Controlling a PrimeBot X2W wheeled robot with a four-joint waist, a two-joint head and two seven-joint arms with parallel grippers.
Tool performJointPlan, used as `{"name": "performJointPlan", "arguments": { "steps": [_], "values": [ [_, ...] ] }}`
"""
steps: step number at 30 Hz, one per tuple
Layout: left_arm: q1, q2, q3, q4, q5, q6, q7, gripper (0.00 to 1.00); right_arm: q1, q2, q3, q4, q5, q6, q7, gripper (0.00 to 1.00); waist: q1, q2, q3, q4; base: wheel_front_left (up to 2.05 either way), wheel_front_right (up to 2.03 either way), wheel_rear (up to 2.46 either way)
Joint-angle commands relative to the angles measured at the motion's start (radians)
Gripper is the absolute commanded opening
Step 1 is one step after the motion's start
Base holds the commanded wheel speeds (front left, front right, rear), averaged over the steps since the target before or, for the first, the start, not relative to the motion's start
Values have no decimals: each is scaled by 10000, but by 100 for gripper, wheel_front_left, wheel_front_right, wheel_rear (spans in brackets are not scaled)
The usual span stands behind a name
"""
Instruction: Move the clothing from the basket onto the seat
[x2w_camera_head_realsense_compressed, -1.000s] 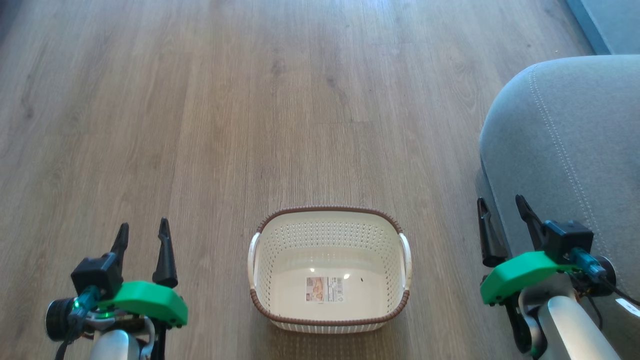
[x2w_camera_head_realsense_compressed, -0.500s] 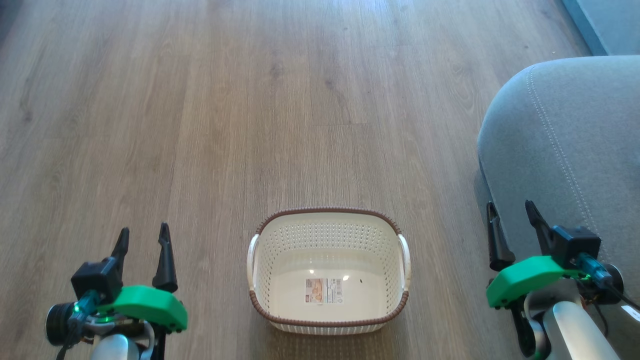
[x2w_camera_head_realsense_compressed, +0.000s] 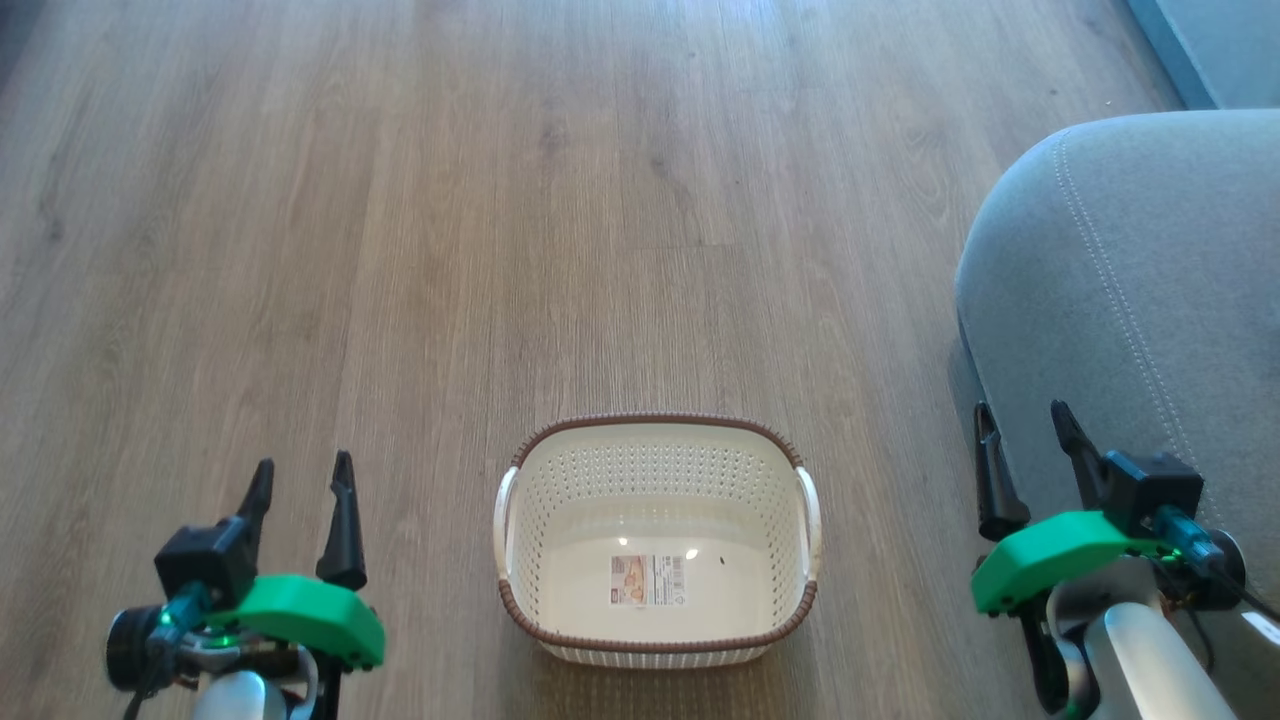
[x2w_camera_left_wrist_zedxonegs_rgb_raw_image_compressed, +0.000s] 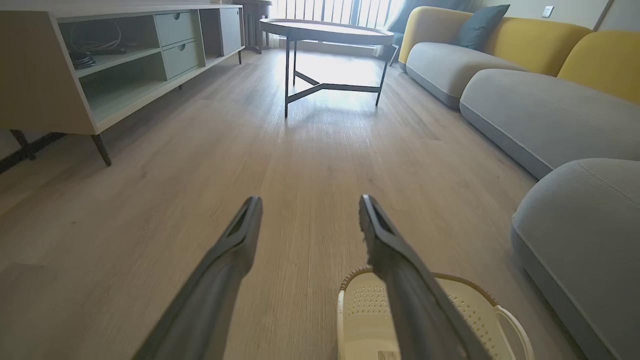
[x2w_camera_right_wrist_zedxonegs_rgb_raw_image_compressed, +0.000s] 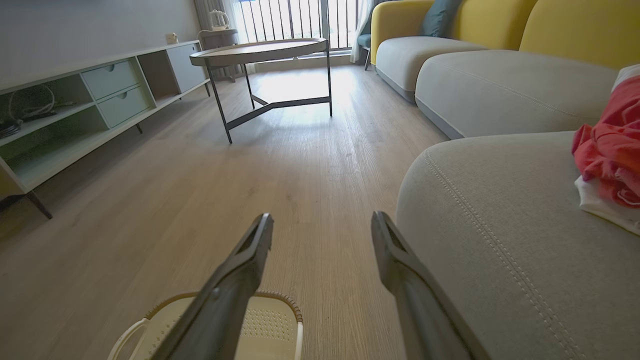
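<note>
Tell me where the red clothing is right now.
In the right wrist view, the clothing lies at the right edge, heaped on the grey seat; the basket beside the seat holds none.

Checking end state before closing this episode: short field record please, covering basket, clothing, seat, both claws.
basket: upright on the wood floor, no clothing inside, base label showing
clothing: red and white heap lying on the seat
seat: grey cushion, to the basket's right
left claw: open, empty, left of the basket
right claw: open, empty, at the seat's edge
task: looks done
</note>
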Motion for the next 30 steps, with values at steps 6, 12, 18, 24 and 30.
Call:
{"name": "performJointPlan", "arguments": {
  "steps": [6,12,18,24,30],
  "values": [
    [283,-15,23,690,-118,-27,56,0,297,93,75,630,119,1,94,0,1,-1,0,-2,0,0,0],
    [219,-13,92,660,-686,-48,234,0,291,113,-16,572,645,3,244,0,1,-1,1,3,0,0,0],
    [197,-10,113,558,-1388,-73,387,0,292,137,-115,493,1282,7,416,0,1,-1,4,8,0,0,0],
    [165,-7,145,466,-2082,-97,548,0,291,162,-214,415,1920,10,587,0,1,-1,6,13,0,0,0],
    [123,-5,189,386,-2774,-122,720,0,289,186,-313,340,2558,13,759,0,1,-1,9,19,0,0,0]
  ]
}}
